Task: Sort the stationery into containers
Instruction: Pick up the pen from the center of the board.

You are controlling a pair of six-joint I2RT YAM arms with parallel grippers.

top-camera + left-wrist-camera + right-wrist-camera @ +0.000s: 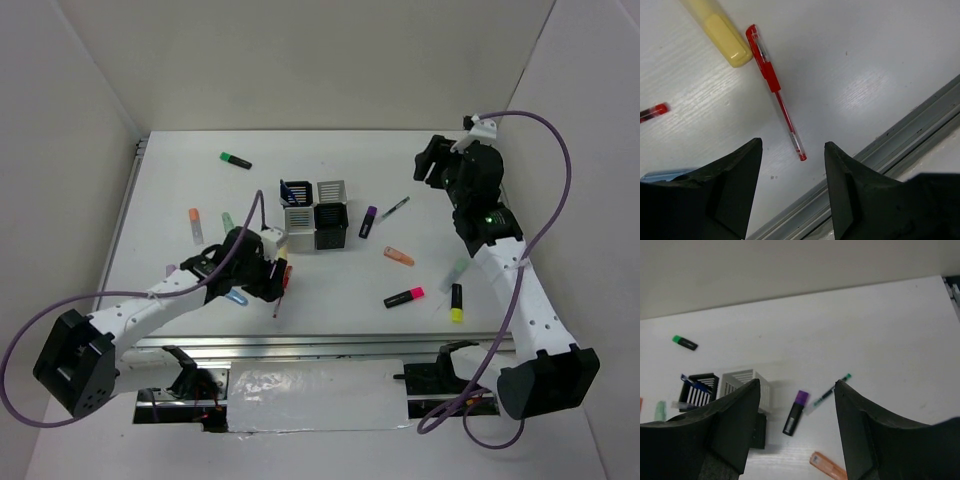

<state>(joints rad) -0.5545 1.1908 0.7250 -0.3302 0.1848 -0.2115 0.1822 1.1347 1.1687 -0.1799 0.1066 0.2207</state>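
Your left gripper (793,142) sits low, jaws apart astride the red pen (771,80) tip, ready to pinch it; your right gripper (796,382) hovers high, jaws apart, empty

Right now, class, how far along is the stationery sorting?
Done: one blue pen stands in a black cup. In hand: nothing gripped; the left tool hangs open over a red pen. Left: green highlighter, purple marker, orange marker and others lie on the table.
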